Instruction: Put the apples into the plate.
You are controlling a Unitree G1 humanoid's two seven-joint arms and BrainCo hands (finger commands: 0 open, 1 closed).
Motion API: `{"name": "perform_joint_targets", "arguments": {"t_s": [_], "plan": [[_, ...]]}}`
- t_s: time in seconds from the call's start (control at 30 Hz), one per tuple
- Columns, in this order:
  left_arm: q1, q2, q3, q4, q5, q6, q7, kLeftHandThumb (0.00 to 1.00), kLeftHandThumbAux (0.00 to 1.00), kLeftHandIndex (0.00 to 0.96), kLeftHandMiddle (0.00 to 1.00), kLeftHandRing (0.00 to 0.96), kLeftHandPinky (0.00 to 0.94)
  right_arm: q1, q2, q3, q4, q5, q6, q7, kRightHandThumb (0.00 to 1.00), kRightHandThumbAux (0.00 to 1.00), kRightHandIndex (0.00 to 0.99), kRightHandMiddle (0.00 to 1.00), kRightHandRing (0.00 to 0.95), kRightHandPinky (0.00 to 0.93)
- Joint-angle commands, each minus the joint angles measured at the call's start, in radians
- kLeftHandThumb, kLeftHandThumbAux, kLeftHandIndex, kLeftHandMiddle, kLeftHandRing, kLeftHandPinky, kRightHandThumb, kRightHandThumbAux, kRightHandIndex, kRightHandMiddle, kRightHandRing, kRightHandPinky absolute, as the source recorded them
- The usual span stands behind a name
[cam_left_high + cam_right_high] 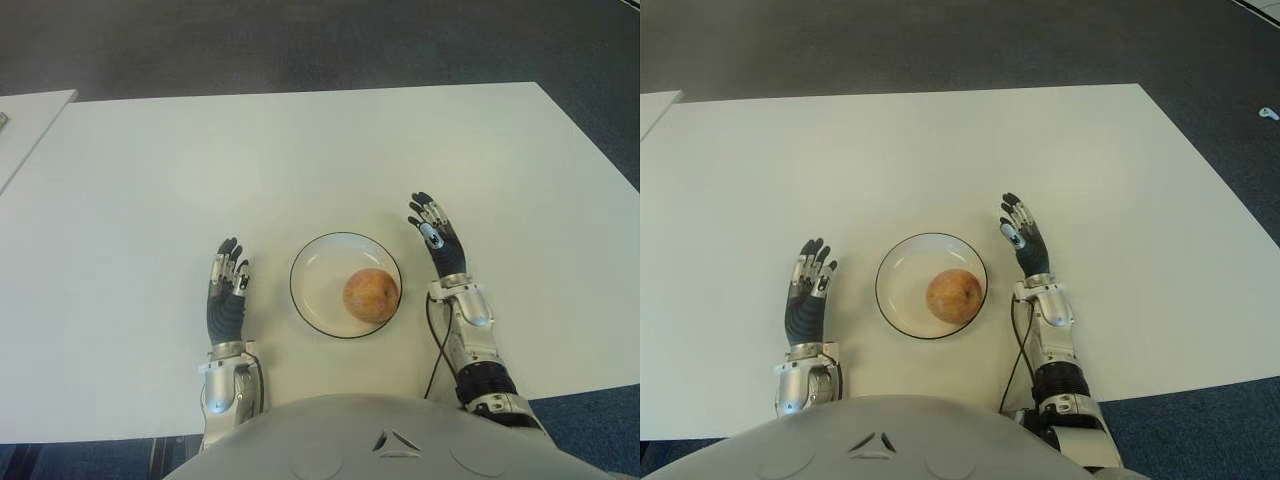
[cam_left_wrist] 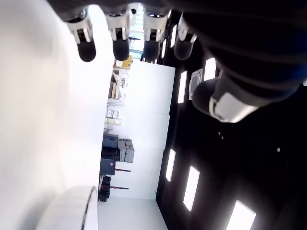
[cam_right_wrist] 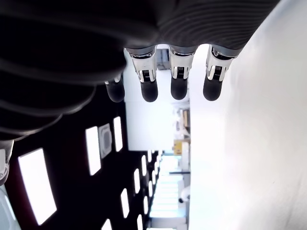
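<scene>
One reddish-yellow apple lies inside the white plate with a dark rim, toward its right side, near the table's front edge. My left hand shows to the left of the plate, fingers stretched out and holding nothing. My right hand shows just right of the plate, a little farther back, fingers straight and empty. Neither hand touches the plate or the apple. The plate's rim shows in the left wrist view.
The white table stretches wide behind and to both sides of the plate. A second white surface stands at the far left. A black cable runs along my right forearm. Dark carpet lies beyond the table.
</scene>
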Motion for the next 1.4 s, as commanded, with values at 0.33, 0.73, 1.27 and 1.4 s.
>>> {"name": "perform_joint_targets", "arguments": {"t_s": [0.33, 0.73, 1.27, 1.4], "plan": [[0.027, -0.054, -0.049, -0.137, 0.089, 0.203, 0.067, 0.102, 0.538, 0.046, 0.023, 0.000, 0.003, 0.049, 0.119, -0.012, 0.134, 0.021, 0.042, -0.056, 0.151, 0.465, 0.061, 0.168, 0.106, 0.075], [0.098, -0.096, -0.077, -0.213, 0.040, 0.201, 0.130, 0.249, 0.589, 0.297, 0.113, 0.044, 0.002, 0.071, 0.172, -0.045, 0.111, 0.052, 0.088, -0.072, 0.169, 0.483, 0.016, 0.079, 0.034, 0.029], [0.075, -0.076, -0.077, -0.156, -0.015, 0.143, 0.134, 0.687, 0.703, 0.421, 0.179, 0.078, 0.000, 0.076, 0.176, -0.039, 0.104, 0.026, 0.088, -0.079, 0.121, 0.476, 0.022, 0.056, 0.022, 0.034], [0.075, -0.068, -0.076, -0.151, 0.010, 0.134, 0.143, 0.393, 0.608, 0.229, 0.143, 0.061, 0.000, 0.081, 0.172, -0.035, 0.092, 0.022, 0.094, -0.080, 0.116, 0.496, 0.010, 0.047, 0.016, 0.022]]}}
